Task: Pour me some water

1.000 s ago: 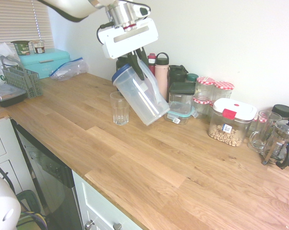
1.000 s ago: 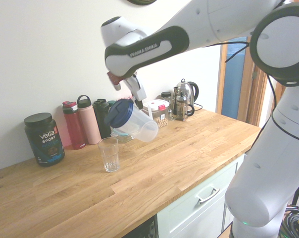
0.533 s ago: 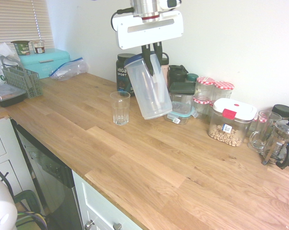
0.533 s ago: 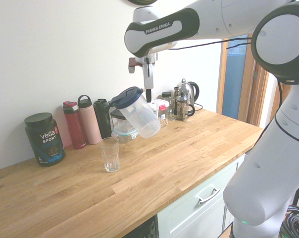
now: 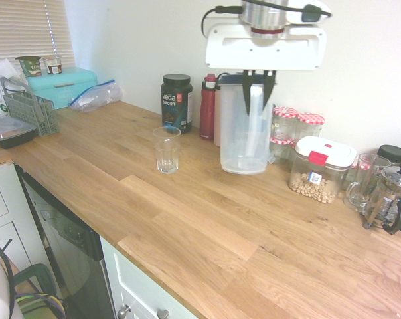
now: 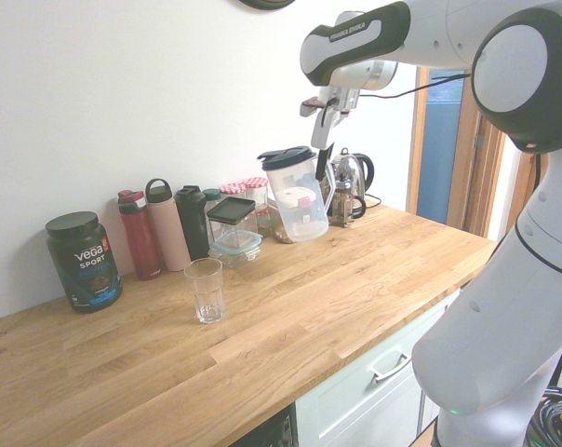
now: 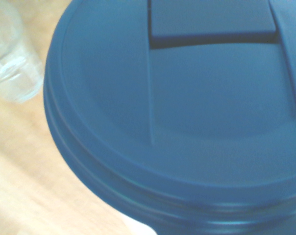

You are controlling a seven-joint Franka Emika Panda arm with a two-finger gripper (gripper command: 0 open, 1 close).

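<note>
A clear plastic pitcher (image 5: 243, 136) with a dark blue lid is held nearly upright in the air to the right of an empty drinking glass (image 5: 166, 149) on the wooden counter. My gripper (image 5: 257, 92) comes down from above and is shut on the pitcher's handle. The pitcher's base is clear of the counter. From the other side, the pitcher (image 6: 295, 196) is well right of the glass (image 6: 205, 291), with the gripper (image 6: 324, 160) at its handle. The blue lid (image 7: 177, 112) fills the wrist view, and the glass (image 7: 11, 63) shows at the edge.
Along the wall stand a black Vega tub (image 5: 176, 102), a red bottle (image 5: 208, 106), red-lidded jars (image 5: 310, 123), a chickpea container (image 5: 320, 169) and a French press (image 5: 390, 196). A teal box (image 5: 60, 85) and a rack (image 5: 29, 109) sit far left.
The pitcher has swung from a steep tilt beside the glass back to nearly upright. The gripper has carried it rightward, away from the glass.
</note>
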